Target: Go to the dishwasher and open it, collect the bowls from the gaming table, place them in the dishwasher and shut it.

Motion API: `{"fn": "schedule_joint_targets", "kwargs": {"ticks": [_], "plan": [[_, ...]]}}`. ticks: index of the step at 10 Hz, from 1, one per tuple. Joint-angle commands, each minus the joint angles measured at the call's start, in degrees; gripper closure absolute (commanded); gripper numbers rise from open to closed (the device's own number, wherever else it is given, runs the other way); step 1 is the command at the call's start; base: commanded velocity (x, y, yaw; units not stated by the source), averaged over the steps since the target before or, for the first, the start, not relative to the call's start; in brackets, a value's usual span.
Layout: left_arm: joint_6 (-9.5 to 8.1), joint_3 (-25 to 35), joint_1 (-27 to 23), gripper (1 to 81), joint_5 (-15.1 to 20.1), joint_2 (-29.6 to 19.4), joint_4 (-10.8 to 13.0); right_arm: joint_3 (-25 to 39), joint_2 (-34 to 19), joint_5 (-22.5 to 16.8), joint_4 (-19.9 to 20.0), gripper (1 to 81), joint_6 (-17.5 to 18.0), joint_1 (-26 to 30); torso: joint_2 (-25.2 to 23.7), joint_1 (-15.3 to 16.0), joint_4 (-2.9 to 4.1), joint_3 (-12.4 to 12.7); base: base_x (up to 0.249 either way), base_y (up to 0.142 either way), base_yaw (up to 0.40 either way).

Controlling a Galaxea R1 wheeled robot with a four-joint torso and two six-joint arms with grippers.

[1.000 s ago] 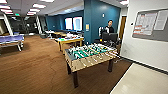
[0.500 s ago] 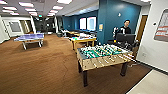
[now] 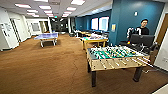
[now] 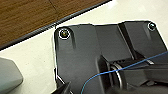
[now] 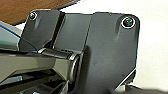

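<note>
L wrist plate lies flat, seen from above, w/ a blue cable looped across the joint. R wrist plate sits likewise, jointed bar alongside. Gripper fingers can't be made out on either arm.

The gaming table stands in the middle distance of the carpeted hall, just behind the foosball table and near the teal wall. Its rim and legs are yellow; the top appears pale. It stands level and upright on its legs. Pale objects rest on its top, too small and blurred to identify, so bowls cannot be confirmed there. Its near end is partly hidden by the foosball table. Beyond it further furniture stands under the windows, indistinct.
</note>
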Motion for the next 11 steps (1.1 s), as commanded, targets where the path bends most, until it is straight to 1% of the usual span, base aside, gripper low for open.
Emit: {"fn": "schedule_joint_targets", "kwargs": {"ticks": [1, 6, 8, 10, 11], "plan": [[0.15, -0.1, -2.8, 1.0, 3.0, -0.4, 0.5, 0.2, 0.0, -2.8, -0.4, 1.0, -0.2, 3.2, 0.0, 0.0, 0.0, 0.0, 0.0, 0.0, 0.328], [0.15, -0.1, -2.8, 1.0, 3.0, -0.3, 0.5, 0.1, 0.0, -2.8, -0.4, 1.0, -0.2, 3.2, 0.0, 0.0, 0.0, 0.0, 0.0, 0.0, 0.309], [0.06, -0.1, -2.8, 1.0, 3.0, -0.4, 0.3, 0.1, -0.1, -2.8, -0.3, 1.0, -0.2, 3.2, 0.0, 0.0, 0.0, 0.0, 0.0, 0.0, 0.142], [0.06, -0.1, -2.8, 1.0, 3.0, -0.4, -0.2, 0.1, -0.1, -2.8, -0.3, 1.0, -0.2, 3.2, 0.0, 0.0, 0.0, 0.0, 0.0, 0.0, 0.0], [-0.2, -0.1, -2.8, 1.0, 3.0, -0.4, -0.2, 0.0, -0.1, -2.8, -0.3, 1.0, -0.2, 3.2, 0.0, 0.0, 0.0, 0.0, 0.0, 0.0, -0.126]]}}
